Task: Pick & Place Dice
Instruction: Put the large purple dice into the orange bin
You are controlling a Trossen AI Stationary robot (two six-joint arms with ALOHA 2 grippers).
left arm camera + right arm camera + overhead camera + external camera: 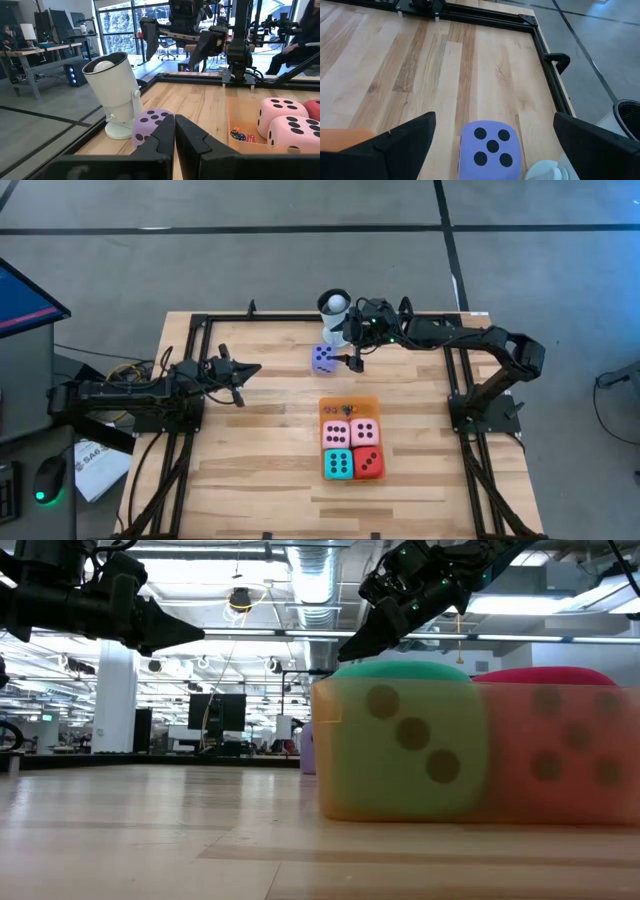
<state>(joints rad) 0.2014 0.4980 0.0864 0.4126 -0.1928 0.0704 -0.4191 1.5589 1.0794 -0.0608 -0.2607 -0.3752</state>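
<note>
Nearest the table's front edge we see the orange rectangular bin point(349, 402) carrying four soft foam dice: a teal cube point(338, 464) and a red cube point(368, 463) in front, two pink cubes point(336, 434) behind them, and a scatter of tiny bead-sized coloured pieces point(241, 136) on the bin's bare far strip. These are placed already, we judge.

Farther back, well apart from the bin, sits the purple soft die with black pips point(491, 149), five pips up, just beside the white lamp with a round bulb. Above it we find the right gripper point(354, 360), fingers spread wide with nothing between them, one on each side of the die in the wrist view. The left gripper point(238, 385) waits off to the side with its fingers pressed together, empty.

The main risk, as we read it, is the lamp: it stands so near the die that a descending finger may strike its base or shade and tip it. A soft cube may also squash or twist if we pinch it off-centre, then slip out in transit. In the bin the only free space is the strip with the beads, so setting the die down there may scatter them or nudge the pink cubes.
</note>
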